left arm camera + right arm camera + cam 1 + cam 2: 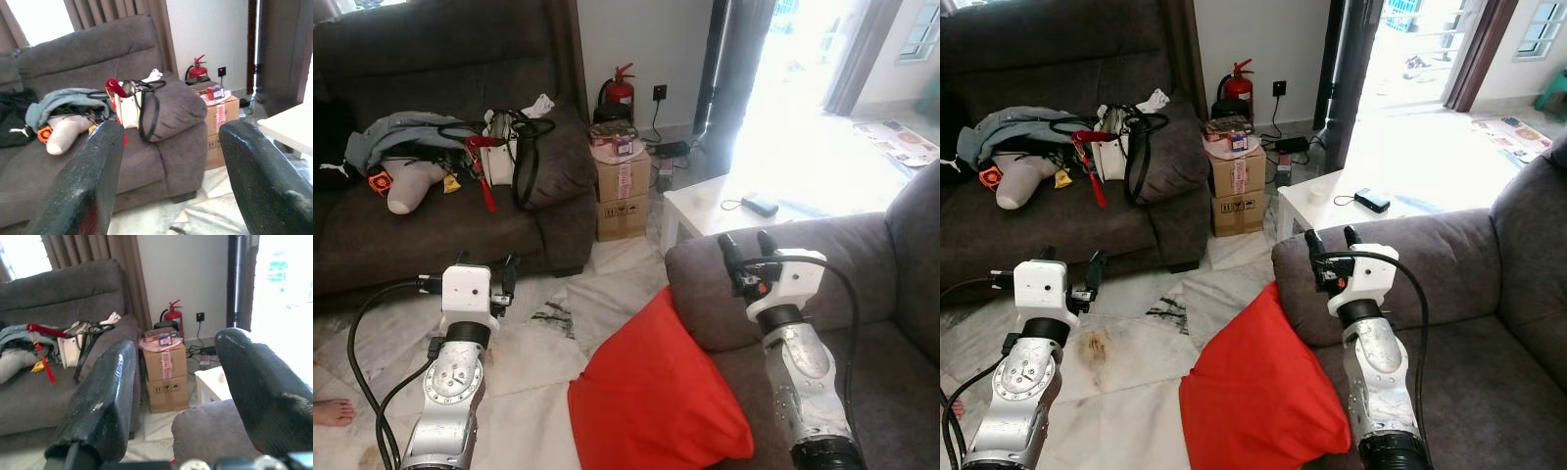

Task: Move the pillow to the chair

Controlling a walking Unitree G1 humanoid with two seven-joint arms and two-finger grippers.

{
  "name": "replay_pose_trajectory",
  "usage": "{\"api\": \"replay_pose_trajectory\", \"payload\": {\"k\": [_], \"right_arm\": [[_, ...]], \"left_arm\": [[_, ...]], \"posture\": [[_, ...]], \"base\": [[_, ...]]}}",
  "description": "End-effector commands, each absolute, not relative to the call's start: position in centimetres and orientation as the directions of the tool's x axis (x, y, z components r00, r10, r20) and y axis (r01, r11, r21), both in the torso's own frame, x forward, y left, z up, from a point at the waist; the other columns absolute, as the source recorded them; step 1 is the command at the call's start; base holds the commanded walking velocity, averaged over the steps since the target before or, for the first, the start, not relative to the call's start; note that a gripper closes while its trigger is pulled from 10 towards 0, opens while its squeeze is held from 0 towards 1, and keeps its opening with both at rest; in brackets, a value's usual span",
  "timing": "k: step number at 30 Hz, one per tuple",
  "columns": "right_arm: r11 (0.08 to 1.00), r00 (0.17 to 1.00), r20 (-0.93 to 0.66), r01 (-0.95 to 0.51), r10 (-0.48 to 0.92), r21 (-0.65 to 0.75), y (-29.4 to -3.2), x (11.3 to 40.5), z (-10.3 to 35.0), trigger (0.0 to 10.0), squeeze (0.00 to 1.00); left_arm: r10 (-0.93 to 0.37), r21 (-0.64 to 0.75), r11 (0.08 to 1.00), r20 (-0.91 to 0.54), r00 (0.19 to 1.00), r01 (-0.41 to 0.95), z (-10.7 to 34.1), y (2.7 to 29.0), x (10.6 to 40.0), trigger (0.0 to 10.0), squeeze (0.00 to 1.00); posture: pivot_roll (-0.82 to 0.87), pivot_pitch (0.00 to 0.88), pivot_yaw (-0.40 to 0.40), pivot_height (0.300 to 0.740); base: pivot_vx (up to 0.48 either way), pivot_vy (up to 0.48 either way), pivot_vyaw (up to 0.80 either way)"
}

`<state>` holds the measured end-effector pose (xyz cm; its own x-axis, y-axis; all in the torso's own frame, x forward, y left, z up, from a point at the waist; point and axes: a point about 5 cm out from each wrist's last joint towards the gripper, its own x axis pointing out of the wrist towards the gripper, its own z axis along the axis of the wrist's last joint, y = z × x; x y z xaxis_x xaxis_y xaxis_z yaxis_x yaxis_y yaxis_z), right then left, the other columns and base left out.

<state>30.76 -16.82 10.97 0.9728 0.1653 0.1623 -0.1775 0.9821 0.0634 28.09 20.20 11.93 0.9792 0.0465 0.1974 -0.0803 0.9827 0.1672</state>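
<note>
A red pillow (651, 392) leans against the front of the grey armchair (862, 284), its lower edge near the floor. My left gripper (485, 269) hangs open above the marble floor, left of the pillow, nothing between its fingers (88, 181). My right gripper (747, 251) is open too, raised over the armchair's arm just above and right of the pillow's top corner. Neither gripper touches the pillow. In the right wrist view the wide-apart fingers (102, 406) frame the far sofa and cardboard boxes.
A dark sofa (431, 225) with clothes and a white bag (504, 147) stands ahead. Stacked cardboard boxes (622, 191) and a red fire extinguisher (620, 90) sit beside it. A white low table (705, 211) is beyond the armchair. A person's bare foot (331, 411) rests at the far left.
</note>
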Motion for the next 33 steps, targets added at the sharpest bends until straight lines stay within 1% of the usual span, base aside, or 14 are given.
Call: {"api": "replay_pose_trajectory", "payload": {"k": [1,4,8,11,14,17,19,20,22,25,29,33], "right_arm": [[0.977,0.97,0.157,-0.197,0.183,0.08,-16.4,30.9,11.1,10.0,0.0],[0.976,0.97,0.153,-0.204,0.191,0.074,-16.2,31.0,11.0,10.0,0.0],[0.984,0.978,0.158,-0.153,0.138,0.089,-16.4,31.2,11.0,10.0,0.0],[0.981,0.975,0.16,-0.17,0.155,0.089,-15.7,31.3,11.3,10.0,0.0],[0.979,0.969,0.163,-0.195,0.184,0.057,-15.3,31.0,11.1,10.0,0.0],[0.982,0.977,0.149,-0.167,0.152,0.091,-15.8,30.8,11.0,10.0,0.0],[0.981,0.978,0.144,-0.167,0.152,0.095,-15.8,30.8,10.8,10.0,0.0],[0.982,0.978,0.139,-0.167,0.154,0.086,-15.7,30.7,10.7,10.0,0.0],[0.983,0.976,0.154,-0.165,0.152,0.079,-15.8,30.5,10.9,10.0,0.0],[0.989,0.98,0.167,-0.124,0.11,0.075,-16.6,30.3,11.2,10.0,0.0],[0.992,0.98,0.177,-0.106,0.093,0.066,-17.0,30.2,11.4,10.0,0.0],[0.994,0.977,0.19,-0.104,0.093,0.044,-17.4,30.3,12.0,10.0,0.0]], "left_arm": [[0.028,0.159,0.985,0.204,0.979,-0.061,12.5,20.1,28.3,10.0,0.0],[0.015,0.187,0.981,0.213,0.977,-0.056,12.8,20.1,28.6,10.0,0.0],[0.07,0.163,0.981,0.22,0.973,-0.108,13.2,21.0,28.4,10.0,0.0],[0.063,0.165,0.981,0.218,0.974,-0.1,13.2,20.7,28.4,10.0,0.0],[0.059,0.167,0.981,0.216,0.975,-0.096,13.1,20.5,27.8,10.0,0.0],[0.064,0.151,0.984,0.22,0.973,-0.099,13.2,20.0,27.3,10.0,0.0],[0.067,0.147,0.984,0.225,0.972,-0.102,13.3,19.8,27.3,10.0,0.0],[0.073,0.132,0.986,0.222,0.972,-0.104,13.2,19.7,27.3,10.0,0.0],[0.063,0.12,0.989,0.213,0.975,-0.09,13.0,19.2,27.5,10.0,0.0],[0.003,0.113,0.993,0.203,0.979,-0.027,13.0,18.0,28.4,10.0,0.0],[-0.04,0.131,0.991,0.202,0.979,0.014,13.1,17.2,29.2,10.0,0.0],[-0.042,0.116,0.993,0.22,0.975,0.017,13.6,17.0,29.9,10.0,0.0]], "posture": [[0.04,0.0,-0.015,0.74],[0.04,0.0,-0.008,0.74],[0.01,0.0,0.014,0.74],[0.03,0.0,0.011,0.74],[0.02,0.0,0.018,0.74],[0.07,0.0,-0.018,0.74],[0.06,0.0,-0.015,0.74],[0.03,0.0,0.009,0.74],[0.01,0.0,0.03,0.74],[-0.05,0.0,0.063,0.74],[-0.08,0.0,0.069,0.74],[-0.09,0.0,0.062,0.74]], "base": [[0.0,0.0,0.0],[0.0,0.0,0.0],[0.0,0.0,0.0],[0.0,0.0,0.0],[0.0,0.0,0.0],[0.0,0.0,0.0],[0.0,0.0,0.0],[0.0,0.0,0.0],[0.0,0.0,0.0],[0.0,0.0,0.0],[0.0,0.0,0.0],[0.0,0.0,0.0]]}}
